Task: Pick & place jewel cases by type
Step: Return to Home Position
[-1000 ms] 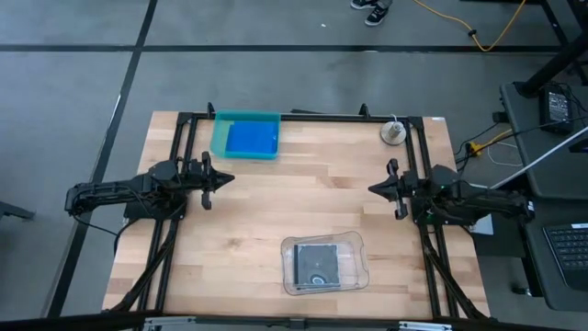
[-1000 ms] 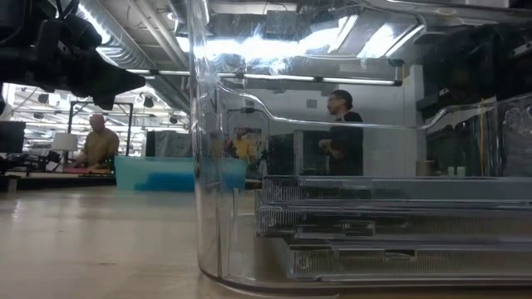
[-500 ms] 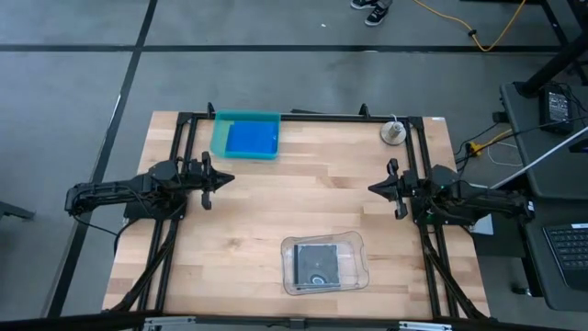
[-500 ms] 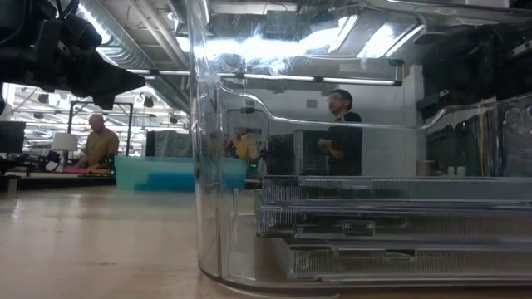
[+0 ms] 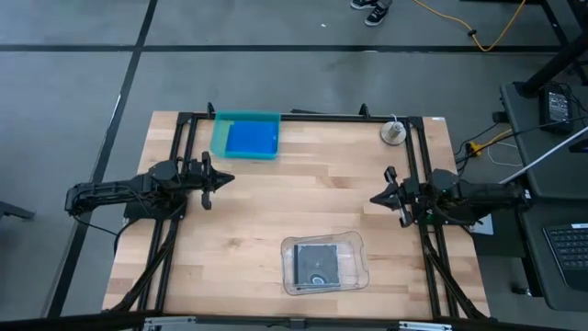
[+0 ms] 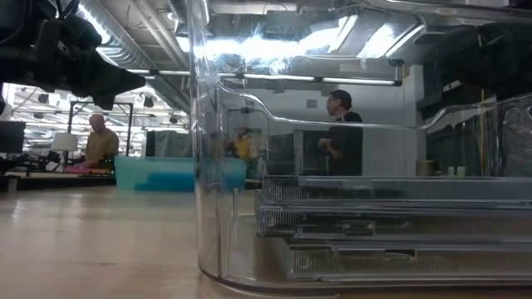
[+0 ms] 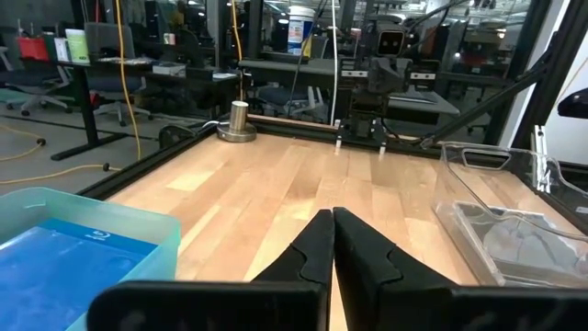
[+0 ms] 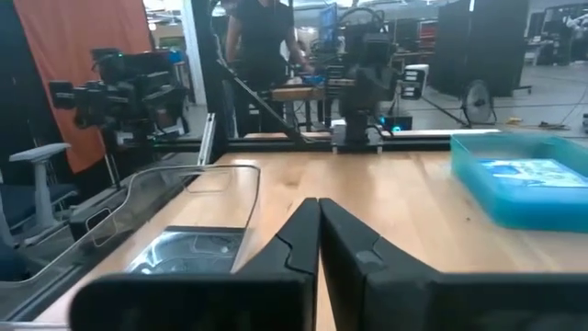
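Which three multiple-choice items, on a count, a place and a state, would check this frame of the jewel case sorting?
1. How many trays stand on the table? A one; B two; C four.
2. Where do the blue cases lie? A on bare wood; B in the teal tray; C on the floor.
3. The left tool and right tool are: A wide open; B shut on cases; C shut, empty.
Answers: B, teal tray plus clear tray; B, blue fills the teal tray; C, wrist views show fingers meeting on nothing.
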